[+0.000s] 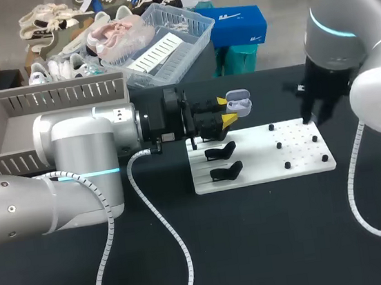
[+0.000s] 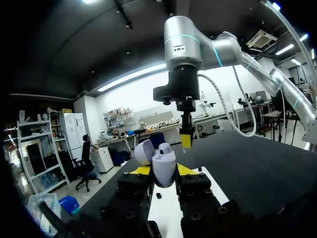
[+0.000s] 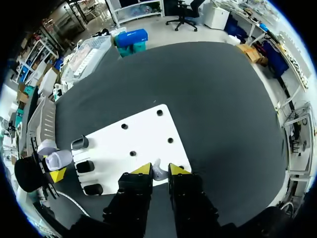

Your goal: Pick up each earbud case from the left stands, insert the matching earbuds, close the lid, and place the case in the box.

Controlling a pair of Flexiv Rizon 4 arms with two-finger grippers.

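Your R gripper: earbud may slip, grip unclear
L gripper clamps open case; bad align jams insert

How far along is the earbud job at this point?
Done: one case is off its stand, lid open, clamped in the left jaws. In hand: the right jaws are shut on an earbud at the white board, not yet inserted. Left: earbuds in, lid closed, case into the box, where no case shows.
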